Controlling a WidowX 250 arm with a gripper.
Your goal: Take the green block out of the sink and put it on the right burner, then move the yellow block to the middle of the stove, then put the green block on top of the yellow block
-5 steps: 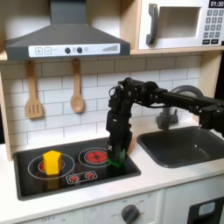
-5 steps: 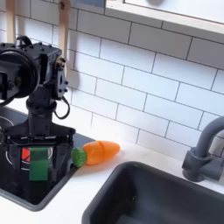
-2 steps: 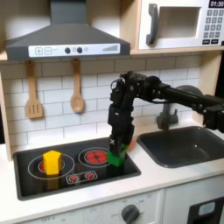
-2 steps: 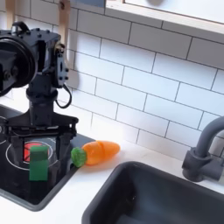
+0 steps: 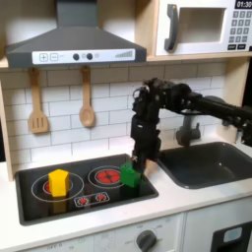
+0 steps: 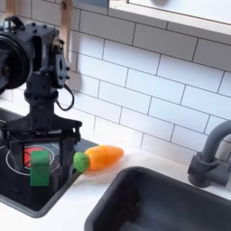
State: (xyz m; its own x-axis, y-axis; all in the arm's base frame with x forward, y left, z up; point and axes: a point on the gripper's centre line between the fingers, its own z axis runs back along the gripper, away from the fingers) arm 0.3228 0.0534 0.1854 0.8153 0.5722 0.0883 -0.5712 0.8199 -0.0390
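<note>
The green block (image 5: 130, 177) (image 6: 40, 168) sits on the black stove (image 5: 39, 204) at the right edge of the right burner (image 5: 106, 176). My gripper (image 5: 140, 165) (image 6: 38, 153) hangs just above it, open. In the second exterior view its fingers (image 6: 68, 153) stand wide on either side of the block without touching it. The yellow block (image 5: 58, 181) stands upright on the left burner. The dark grey sink (image 5: 212, 165) (image 6: 171, 203) lies at the first exterior view's right with nothing showing in it.
An orange carrot toy (image 6: 101, 158) lies on the white counter between stove and sink. The dark faucet (image 5: 187, 128) (image 6: 212, 158) rises behind the sink. Two wooden utensils (image 5: 37, 103) hang on the tiled wall under the hood.
My gripper has lifted off the green block and drifted toward the first exterior view's right. The green block stays on the stove; the yellow block has not moved.
</note>
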